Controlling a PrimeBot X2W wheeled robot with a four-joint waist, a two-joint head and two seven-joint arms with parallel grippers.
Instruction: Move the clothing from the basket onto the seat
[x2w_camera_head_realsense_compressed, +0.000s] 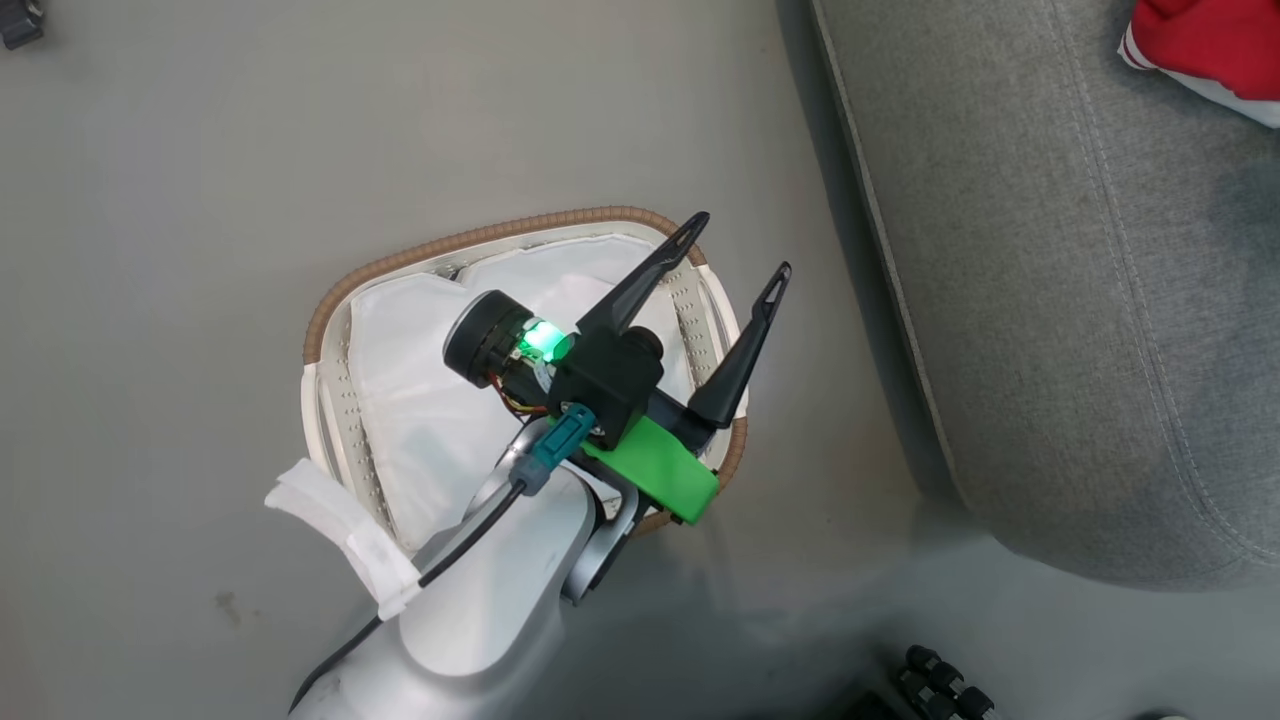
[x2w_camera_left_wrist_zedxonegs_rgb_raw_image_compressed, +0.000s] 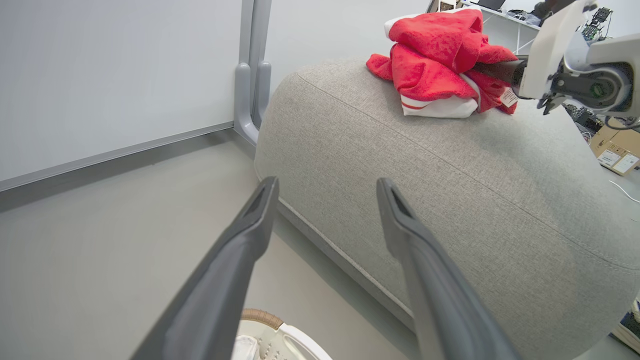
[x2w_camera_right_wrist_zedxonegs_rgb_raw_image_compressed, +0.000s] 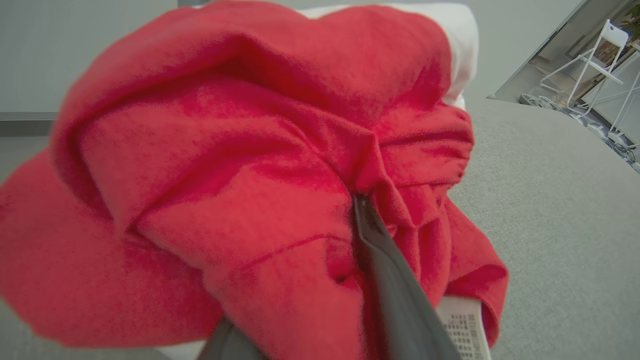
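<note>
Over the basket (x2w_camera_head_realsense_compressed: 480, 238), the left gripper (x2w_camera_head_realsense_compressed: 742, 245) hangs with its fingers spread wide and nothing between them. The right gripper (x2w_camera_left_wrist_zedxonegs_rgb_raw_image_compressed: 492, 70) is out on the seat (x2w_camera_left_wrist_zedxonegs_rgb_raw_image_compressed: 450, 200), its fingers pushed into the clothing (x2w_camera_left_wrist_zedxonegs_rgb_raw_image_compressed: 435, 65). In its own wrist view one finger (x2w_camera_right_wrist_zedxonegs_rgb_raw_image_compressed: 385, 270) is visible and the other is under folds, so I cannot tell whether it is clamped or slack. The clothing is a crumpled red heap with white striped trim, resting on the far part of the seat, well apart from the basket. My read: light, soft, floppy stuff with no stiffness, so it will drape and trail. It is best taken at a bunched fold high on the heap, not at a loose hem or the care tag (x2w_camera_right_wrist_zedxonegs_rgb_raw_image_compressed: 462, 330). The basket stands on the floor (x2w_camera_head_realsense_compressed: 150, 300) near the seat's edge. Inside it I make out a crumpled white liner sheet (x2w_camera_head_realsense_compressed: 410, 400) and nothing red in the part the arm leaves uncovered. Judging by that, the transfer looks still to be done.
</note>
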